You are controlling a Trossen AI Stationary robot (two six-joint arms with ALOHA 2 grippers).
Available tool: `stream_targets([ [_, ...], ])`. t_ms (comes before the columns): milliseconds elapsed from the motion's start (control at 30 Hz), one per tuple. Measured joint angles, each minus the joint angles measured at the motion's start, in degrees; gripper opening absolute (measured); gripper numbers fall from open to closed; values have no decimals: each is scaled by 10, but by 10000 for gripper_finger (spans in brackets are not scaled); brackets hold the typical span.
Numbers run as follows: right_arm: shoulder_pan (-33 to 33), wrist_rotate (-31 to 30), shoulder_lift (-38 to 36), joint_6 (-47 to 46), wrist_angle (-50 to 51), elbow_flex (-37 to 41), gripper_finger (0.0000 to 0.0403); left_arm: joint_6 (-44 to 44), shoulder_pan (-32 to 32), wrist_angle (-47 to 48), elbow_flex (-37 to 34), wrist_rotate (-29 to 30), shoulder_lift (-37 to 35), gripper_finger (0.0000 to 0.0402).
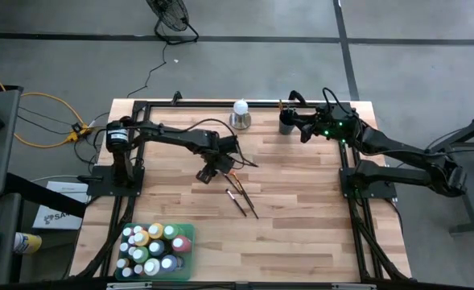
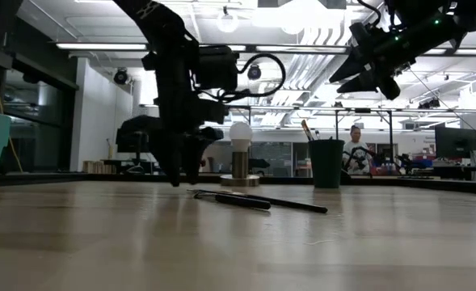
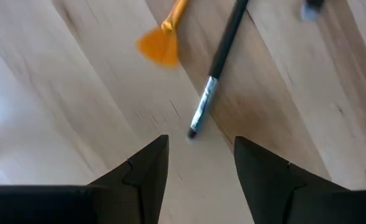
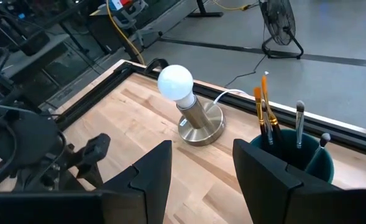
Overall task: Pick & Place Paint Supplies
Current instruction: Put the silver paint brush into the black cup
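Observation:
Thin brushes [image 1: 242,198] lie flat on the wooden table near its middle. My left gripper [image 1: 205,175] hangs just left of them, pointing steeply down, low over the wood [image 2: 183,179] and open. In its wrist view the tip of a black-handled brush [image 3: 215,68] lies just beyond the gap between the fingers, with an orange fan brush [image 3: 160,46] beside it. Paint bottles [image 1: 154,244] stand in a green tray [image 1: 189,231] at the near left. My right gripper [image 1: 305,131] is raised at the far right, open, beside the dark cup [image 4: 310,167] that holds more brushes [image 4: 265,118].
A white ball lamp on a metal base [image 1: 240,113] stands at the far edge, left of the dark cup [image 1: 286,123]. A black frame [image 1: 188,103] runs along the table's far and side edges. Bare wood lies at the near right.

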State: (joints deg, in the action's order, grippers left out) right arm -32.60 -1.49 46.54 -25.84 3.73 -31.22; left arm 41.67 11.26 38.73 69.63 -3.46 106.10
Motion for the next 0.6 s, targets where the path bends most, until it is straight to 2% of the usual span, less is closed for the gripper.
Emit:
stream_targets([
  [300, 0, 0, 0, -1, 1, 0, 165, 43, 0, -23, 3, -3, 26, 170],
  [433, 0, 0, 0, -1, 3, 0, 165, 64, 0, -17, 4, -5, 31, 141],
  [600, 0, 0, 0, -7, 4, 0, 165, 77, -1, -8, 4, -5, 37, 85],
])
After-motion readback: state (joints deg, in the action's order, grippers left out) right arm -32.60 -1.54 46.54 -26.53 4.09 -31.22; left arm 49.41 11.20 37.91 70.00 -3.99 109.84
